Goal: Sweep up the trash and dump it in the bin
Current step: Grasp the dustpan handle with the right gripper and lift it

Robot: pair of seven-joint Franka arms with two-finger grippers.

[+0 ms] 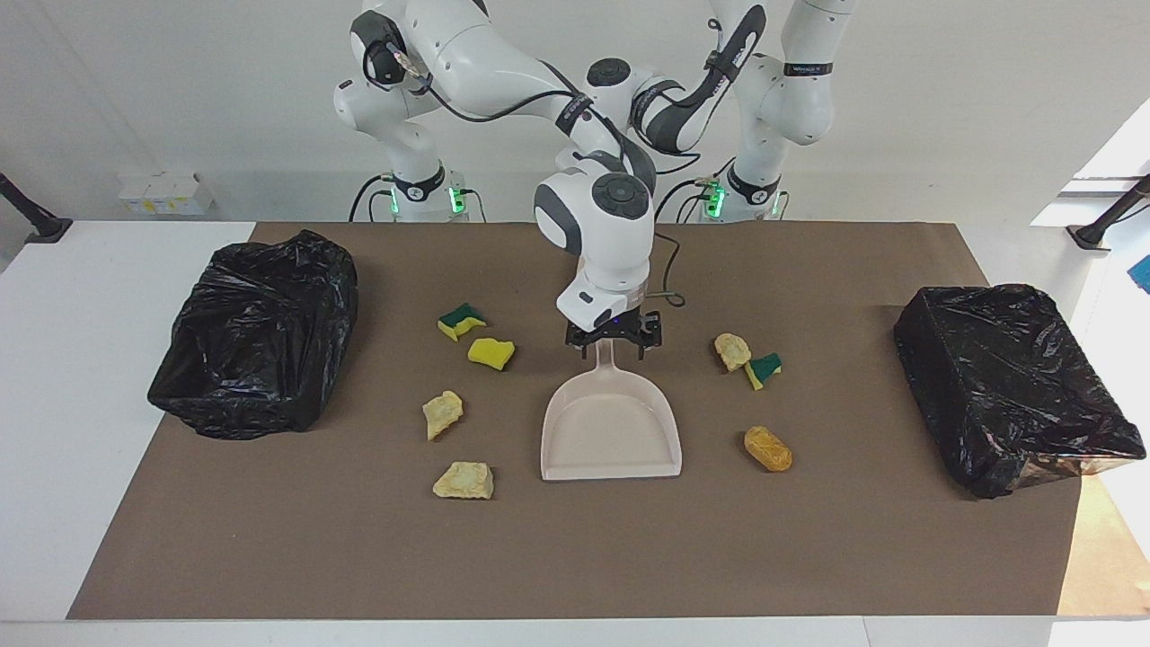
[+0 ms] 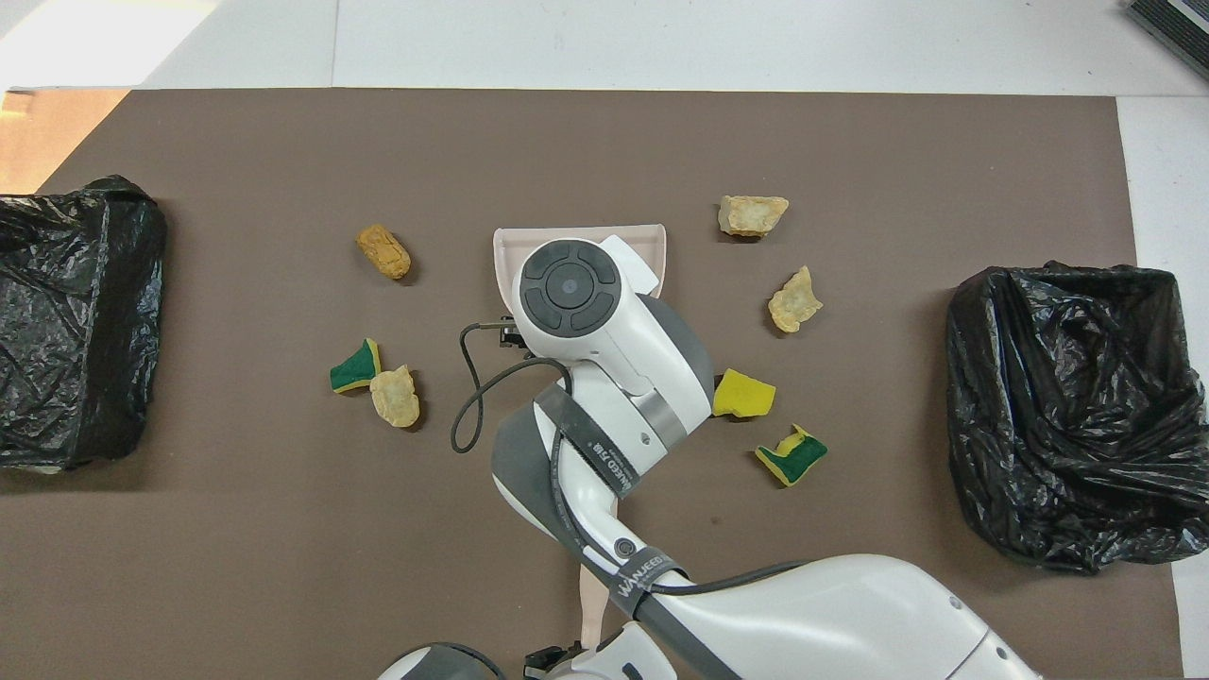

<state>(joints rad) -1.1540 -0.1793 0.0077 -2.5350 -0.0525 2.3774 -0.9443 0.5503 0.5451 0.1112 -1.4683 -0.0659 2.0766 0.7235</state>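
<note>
The dustpan (image 1: 611, 427) looked like smooth, matt beige plastic. Both bin bags (image 1: 256, 332) were glossy, crinkled black film. The table cover (image 1: 575, 557) seemed matt brown paper. The trash (image 1: 463, 481) looked porous, rough and crumbly.

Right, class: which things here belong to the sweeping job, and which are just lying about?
Job: seven sponge, foam and bread-like trash scraps; beige plastic dustpan; beige hand brush; two black-bagged bins.
Lying about: small white boxes; black angled stand.

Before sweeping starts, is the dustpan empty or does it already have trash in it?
Empty. The dustpan lies flat with a bare tray; all seven scraps, like the orange lump, lie on the mat around it.
</note>
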